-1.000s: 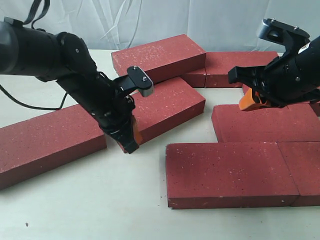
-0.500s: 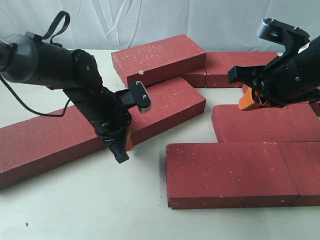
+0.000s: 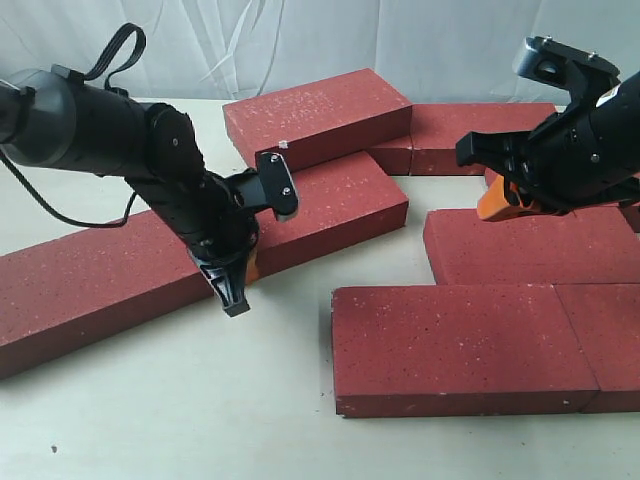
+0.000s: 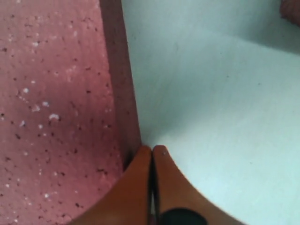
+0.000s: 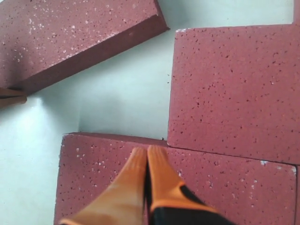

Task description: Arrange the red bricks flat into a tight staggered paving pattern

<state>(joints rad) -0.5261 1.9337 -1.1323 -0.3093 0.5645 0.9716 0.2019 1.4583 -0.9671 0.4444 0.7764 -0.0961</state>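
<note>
Ext. view: I count 2 arms, 2 claws and approx. eight red bricks (image 3: 450, 345) on the pale surface (image 3: 200, 420); some are partly hidden, so the count is not exact. One of them, the top brick (image 3: 315, 112), lies tilted on the back row.

L claw (image 3: 236, 298): orange fingers pressed together, empty. Tips are down at the surface, just beside the near corner of the middle brick (image 3: 335, 205), between it and the left brick (image 3: 90, 285). L arm is bent steeply down.

R claw (image 3: 497, 205): likewise closed on nothing, above the right-hand bricks. R wrist is tilted fwd.
</note>
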